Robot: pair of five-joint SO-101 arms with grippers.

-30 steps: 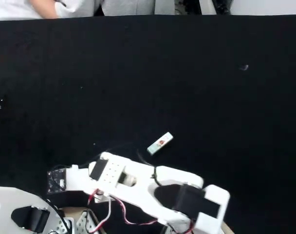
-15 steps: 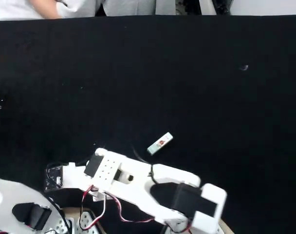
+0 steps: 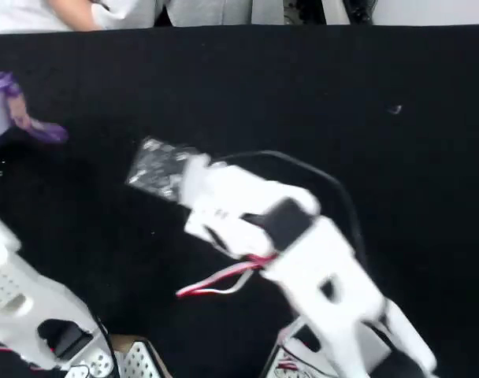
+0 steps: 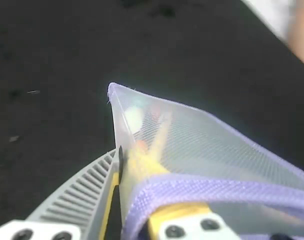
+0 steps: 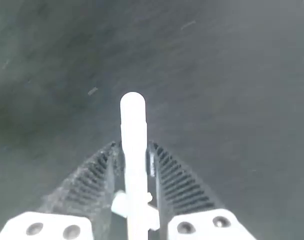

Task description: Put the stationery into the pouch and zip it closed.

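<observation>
My left gripper (image 4: 124, 161) is shut on the pouch (image 4: 202, 150), a clear mesh bag with purple trim, holding it by its near edge above the black table. Yellow items show through the mesh. In the high view the pouch's purple edge (image 3: 28, 124) hangs at the table's far left. My right gripper (image 5: 132, 146) is shut on a white pen (image 5: 132, 125) that sticks out past the fingertips. From above, that gripper (image 3: 149, 170) is over the left-middle of the table, to the right of the pouch and apart from it.
The black table (image 3: 397, 173) spreads wide to the right and back. My left arm's white body (image 3: 23, 303) fills the front left corner. The right arm (image 3: 302, 252) crosses the front middle diagonally. A person's sleeve (image 3: 35, 12) is past the far edge.
The right arm has swung from the front left up to the left-middle of the table. The pouch's purple edge has come into view at far left. The small white item is now covered.
</observation>
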